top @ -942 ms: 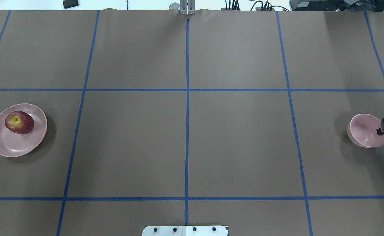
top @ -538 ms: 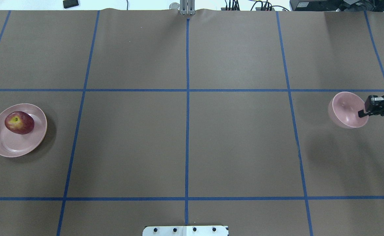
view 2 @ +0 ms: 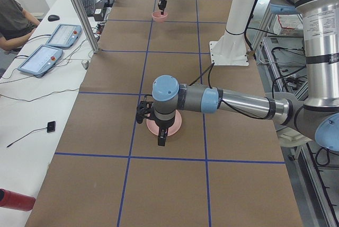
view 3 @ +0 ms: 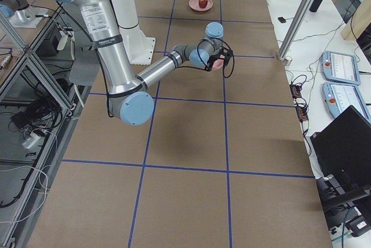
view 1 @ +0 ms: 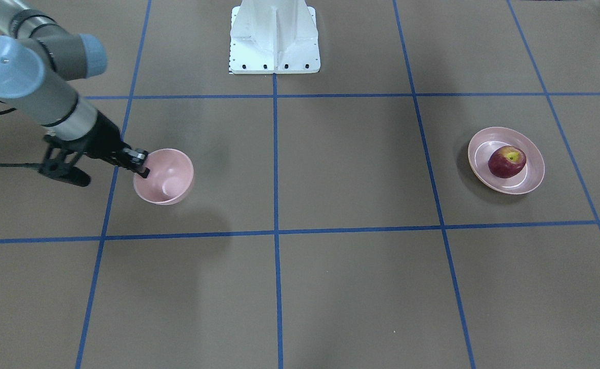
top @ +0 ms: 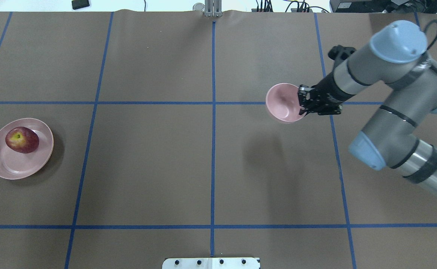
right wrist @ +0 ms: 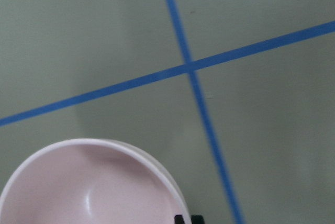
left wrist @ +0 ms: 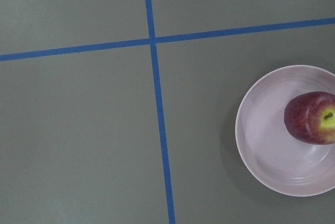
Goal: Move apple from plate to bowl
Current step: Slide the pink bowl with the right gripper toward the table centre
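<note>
The dark red apple (top: 21, 139) lies on the shallow pink plate (top: 13, 164) at the table's left end; both also show in the left wrist view, apple (left wrist: 311, 118) and plate (left wrist: 261, 130). My right gripper (top: 303, 102) is shut on the rim of the deep pink bowl (top: 284, 102) and holds it tilted above the table, right of centre. The front view shows the same grip (view 1: 141, 164) on the bowl (view 1: 164, 177). My left gripper (view 2: 161, 139) shows only in the exterior left view, near the plate; I cannot tell whether it is open.
Blue tape lines (top: 213, 112) divide the brown table into squares. The robot's white base (view 1: 274, 41) stands at the near edge. A metal post (top: 213, 9) stands at the far edge. The bowl's shadow (top: 267, 157) falls on the table below it.
My right gripper has lifted the bowl and carried it from the table's right edge leftward and farther out. The right arm has come into view. Apple and plate have not moved.
</note>
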